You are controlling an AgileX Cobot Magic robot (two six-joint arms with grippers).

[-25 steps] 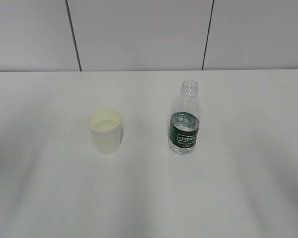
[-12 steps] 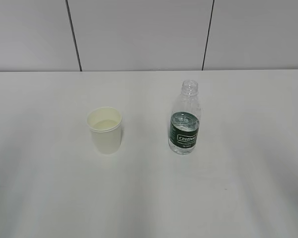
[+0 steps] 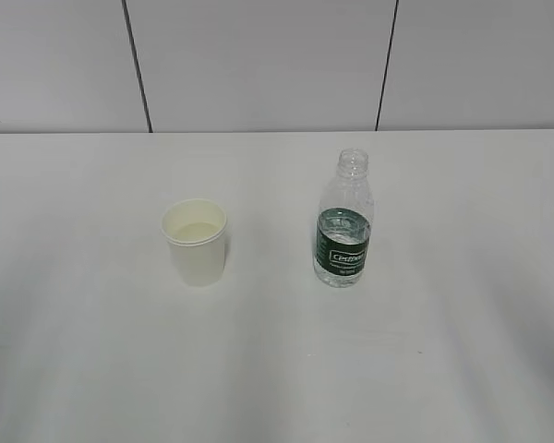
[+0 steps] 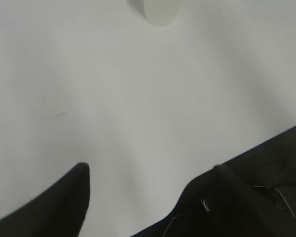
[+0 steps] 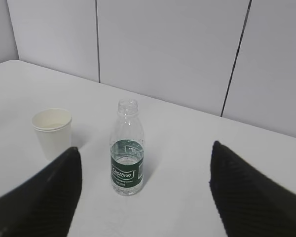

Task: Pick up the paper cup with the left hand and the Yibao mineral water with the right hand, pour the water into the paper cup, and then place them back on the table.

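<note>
Cup [image 3: 196, 243] and bottle [image 3: 343, 224] stand upright on the white table [image 3: 277, 369], side by side and well apart, with the cup on the left in the exterior view. Neither arm shows in that view.

The cup is cream-white with a rolled rim and a pale yellowish inside. The bottle is clear and ribbed, has no cap, and carries a dark green label band with white lettering. A little water sits in its lower part, roughly level with the label.

From the right wrist view, the right hand [image 5: 145, 192] hangs above the near side of the table, facing the wall panels [image 5: 167, 49]. Its jaws are spread wide and hold nothing; the two dark fingers [image 5: 246, 197] frame the lower corners of the picture. The bottle [image 5: 127, 148] stands between them but farther off, touching neither. The cup [image 5: 52, 131] is left of the bottle, just past the left finger.

In the left wrist view, the left hand [image 4: 148, 197] looks down on bare table [image 4: 138, 98]. Its jaws are apart and empty, with dark fingertips [image 4: 69, 197] at the bottom edge. Only the base of the cup [image 4: 160, 11] shows at the top edge, well away from the jaws. A dark strip beyond the table's edge fills the lower right corner.
</note>
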